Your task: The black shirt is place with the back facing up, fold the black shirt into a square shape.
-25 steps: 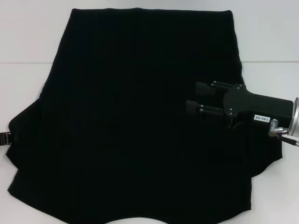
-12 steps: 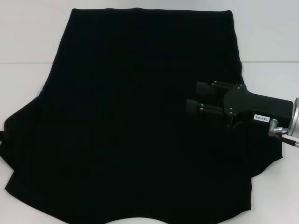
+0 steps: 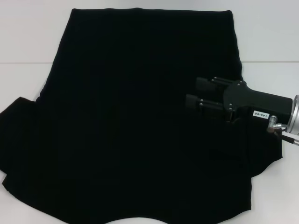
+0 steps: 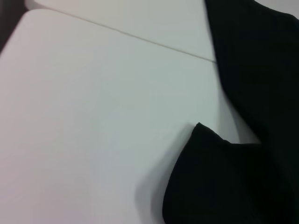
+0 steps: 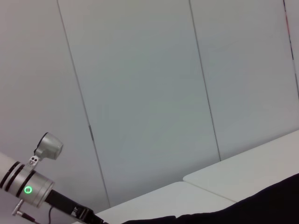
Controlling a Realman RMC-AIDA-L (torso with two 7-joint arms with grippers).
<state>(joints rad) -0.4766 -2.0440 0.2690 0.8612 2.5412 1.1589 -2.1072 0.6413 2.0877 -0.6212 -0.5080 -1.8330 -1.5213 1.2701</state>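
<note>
Now our left sleeve (image 3: 18,121) has slid outward toward nine o'clock, spreading the black shirt (image 3: 140,116) flat on the desk (image 3: 28,42). Our right hand (image 3: 198,95), fingers apart, hovers at three o'clock. We cannot see our left hand.

The shirt (image 3: 135,121) is plain black, spread flat over the table's centre, sleeves reaching toward 3 and 9 o'clock.
</note>
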